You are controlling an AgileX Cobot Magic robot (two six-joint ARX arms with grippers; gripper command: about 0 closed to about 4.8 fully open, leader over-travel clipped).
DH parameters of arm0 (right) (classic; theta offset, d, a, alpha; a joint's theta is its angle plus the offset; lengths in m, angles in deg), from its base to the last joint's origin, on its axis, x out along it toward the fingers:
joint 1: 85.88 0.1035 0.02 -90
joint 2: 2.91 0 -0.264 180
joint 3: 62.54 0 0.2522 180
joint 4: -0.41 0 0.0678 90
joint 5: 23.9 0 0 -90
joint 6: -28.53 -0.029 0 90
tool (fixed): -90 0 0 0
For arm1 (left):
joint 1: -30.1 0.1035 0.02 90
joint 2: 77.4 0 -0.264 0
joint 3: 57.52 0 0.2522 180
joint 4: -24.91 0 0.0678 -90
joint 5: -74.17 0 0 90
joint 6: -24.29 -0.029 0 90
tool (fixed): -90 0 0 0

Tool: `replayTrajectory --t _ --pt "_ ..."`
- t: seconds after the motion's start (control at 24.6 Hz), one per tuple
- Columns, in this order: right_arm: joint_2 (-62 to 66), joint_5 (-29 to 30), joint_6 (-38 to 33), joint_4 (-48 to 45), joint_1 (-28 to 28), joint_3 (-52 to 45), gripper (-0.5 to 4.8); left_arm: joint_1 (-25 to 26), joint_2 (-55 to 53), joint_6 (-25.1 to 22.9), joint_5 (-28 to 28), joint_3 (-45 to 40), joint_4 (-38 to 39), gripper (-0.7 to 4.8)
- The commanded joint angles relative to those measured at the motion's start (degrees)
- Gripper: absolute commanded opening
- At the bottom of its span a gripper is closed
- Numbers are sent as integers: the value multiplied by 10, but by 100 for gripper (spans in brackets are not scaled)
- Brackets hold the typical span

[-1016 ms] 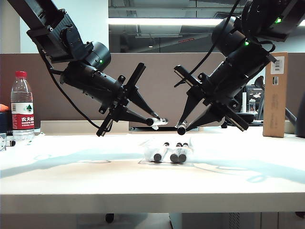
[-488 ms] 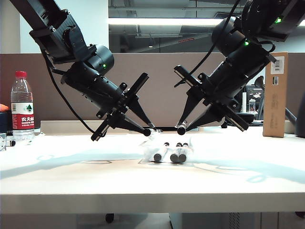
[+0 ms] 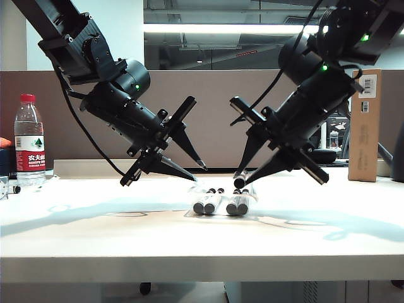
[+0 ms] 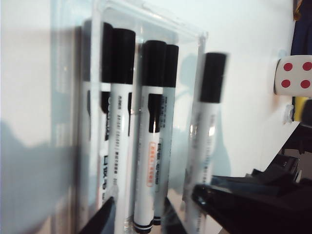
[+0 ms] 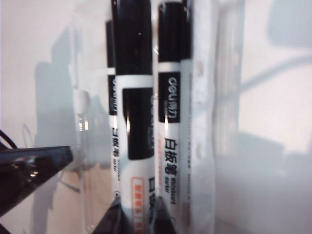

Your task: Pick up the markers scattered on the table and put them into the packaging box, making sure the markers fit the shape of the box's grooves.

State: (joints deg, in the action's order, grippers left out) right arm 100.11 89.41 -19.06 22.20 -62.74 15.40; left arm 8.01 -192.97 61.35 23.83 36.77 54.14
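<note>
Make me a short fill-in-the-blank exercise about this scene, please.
1. The box holds ___ markers.
2. The right claw grips one ___.
3. The left claw, above the box, is ___ and empty.
4. The bottle has a ___ cap.
Missing words: four; marker; open; red.

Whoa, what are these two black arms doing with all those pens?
They are packing markers into a clear packaging box on the table. Four markers already lie in it, side by side. The right gripper is shut on another marker, holding it just above the box's right side. The left gripper hovers open and empty over the box's left side.
</note>
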Motion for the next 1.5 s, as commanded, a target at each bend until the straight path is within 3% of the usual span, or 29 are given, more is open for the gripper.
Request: replayTrajectory --t 0.04,0.45,0.61,0.98,1.06,1.1,1.14,1.18,1.22,1.38,1.42,1.46,1.5 --pt "4 10 -9 -19 5 3 -8 9 3 -23 16 2 -5 122" --pt "25 12 -35 -71 12 4 -3 62 6 -30 53 2 2 122" --pt "25 11 -34 -84 12 4 119 71 6 -38 56 2 3 122" --pt "18 65 -21 -72 4 4 116 72 6 -44 66 2 2 122" --pt "7 71 -1 -54 -1 4 62 78 7 -57 82 2 2 121" --pt "-1 71 18 -38 -3 4 -16 82 8 -65 86 2 3 120" --pt "-8 70 32 -25 -6 4 -2 84 9 -73 86 2 7 113" --pt "-16 64 42 -7 -9 4 -3 89 11 -84 87 2 15 67" --pt "-25 52 52 14 -11 4 -3 92 15 -100 89 2 26 -13" --pt "-63 0 103 86 -13 3 -3 101 52 -197 48 1 119 -6" --pt "-76 -14 116 100 -13 3 -3 101 66 -227 22 1 145 -6" --pt "-104 -31 152 123 -11 2 -3 100 103 -288 -33 1 200 -6" --pt "-118 -34 167 130 -11 0 -3 99 121 -310 -56 0 218 -6"
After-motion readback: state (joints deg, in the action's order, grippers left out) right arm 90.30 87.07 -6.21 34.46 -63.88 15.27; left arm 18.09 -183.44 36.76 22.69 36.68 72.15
